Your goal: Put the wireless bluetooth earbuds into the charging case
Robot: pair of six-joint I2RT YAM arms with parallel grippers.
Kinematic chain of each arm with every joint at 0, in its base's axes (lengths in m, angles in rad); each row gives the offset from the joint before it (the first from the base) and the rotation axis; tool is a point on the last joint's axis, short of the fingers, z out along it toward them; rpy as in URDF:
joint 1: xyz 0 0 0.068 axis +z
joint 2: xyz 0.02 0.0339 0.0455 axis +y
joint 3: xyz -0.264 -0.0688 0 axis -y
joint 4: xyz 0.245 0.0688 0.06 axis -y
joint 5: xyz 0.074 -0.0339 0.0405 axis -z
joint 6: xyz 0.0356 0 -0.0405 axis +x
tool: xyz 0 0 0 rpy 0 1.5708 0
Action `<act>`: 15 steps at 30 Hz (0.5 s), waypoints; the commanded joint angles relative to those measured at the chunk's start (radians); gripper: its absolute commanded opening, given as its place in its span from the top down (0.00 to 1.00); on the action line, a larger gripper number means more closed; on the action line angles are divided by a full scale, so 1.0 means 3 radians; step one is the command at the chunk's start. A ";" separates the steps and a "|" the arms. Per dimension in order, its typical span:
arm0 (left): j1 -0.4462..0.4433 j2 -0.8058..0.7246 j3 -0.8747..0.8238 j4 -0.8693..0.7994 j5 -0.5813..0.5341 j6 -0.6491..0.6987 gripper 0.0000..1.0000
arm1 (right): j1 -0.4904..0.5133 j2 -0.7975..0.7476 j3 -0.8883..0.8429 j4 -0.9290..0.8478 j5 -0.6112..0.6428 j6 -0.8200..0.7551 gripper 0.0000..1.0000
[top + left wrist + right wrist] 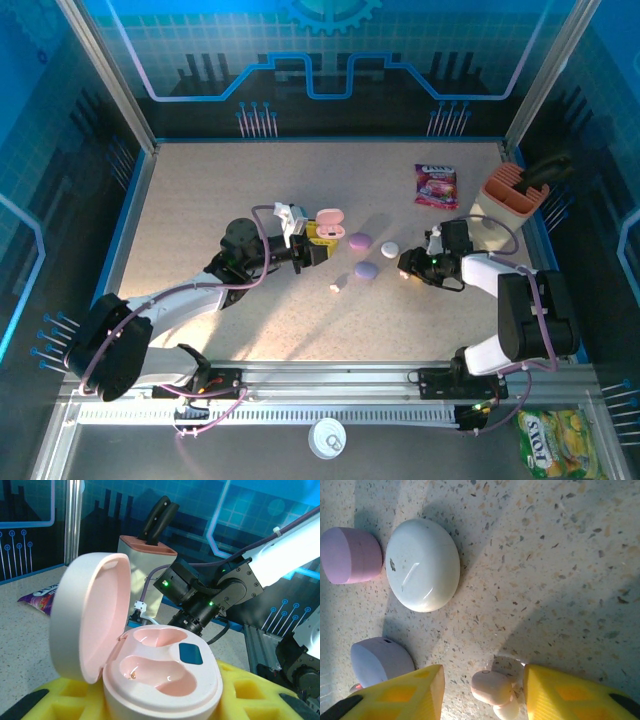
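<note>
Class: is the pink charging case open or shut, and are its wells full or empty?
Open and empty: the pink charging case has its lid swung back, both wells bare.

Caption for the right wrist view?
Open right pincer straddles a pink earbud on the table; white case beyond.

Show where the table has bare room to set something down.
Free: far-left table beyond the left arm, and the near middle strip. Crowded: the centre, where pink case, two purple cases, white case and an earbud cluster; snack packet and knife block fill the far right.
</note>
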 commanded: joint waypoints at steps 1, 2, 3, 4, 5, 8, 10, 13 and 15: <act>0.0029 -0.0086 -0.0009 0.0040 0.0080 -0.0028 0.74 | 0.0099 -0.0061 0.0034 -0.0219 -0.0047 -0.0062 0.56; 0.0028 -0.0086 -0.0005 0.0040 0.0085 -0.0027 0.74 | 0.0107 -0.0078 0.0031 -0.0243 -0.0089 -0.0066 0.56; 0.0030 -0.0084 -0.0003 0.0041 0.0090 -0.0028 0.74 | 0.0125 -0.0088 0.0027 -0.0268 -0.0117 -0.0063 0.56; 0.0027 -0.0081 -0.0001 0.0041 0.0090 -0.0025 0.74 | 0.0148 -0.0097 0.0026 -0.0295 -0.0122 -0.0063 0.56; 0.0024 -0.0081 0.0000 0.0037 0.0095 -0.0029 0.74 | 0.0180 -0.0110 0.0017 -0.0312 -0.0122 -0.0054 0.56; 0.0027 -0.0064 0.0007 0.0049 0.0105 -0.0036 0.73 | 0.0278 -0.0149 -0.0019 -0.0327 -0.0124 0.0011 0.56; 0.0027 -0.0057 0.0005 0.0059 0.0110 -0.0049 0.73 | 0.0326 -0.0202 -0.0047 -0.0323 -0.0111 0.0069 0.56; 0.0024 -0.0045 0.0010 0.0068 0.0121 -0.0062 0.73 | 0.0398 -0.0319 -0.0075 -0.0295 -0.0126 0.0126 0.56; 0.0024 -0.0035 0.0019 0.0066 0.0124 -0.0061 0.73 | 0.0410 -0.0408 -0.0073 -0.0301 -0.0159 0.0142 0.55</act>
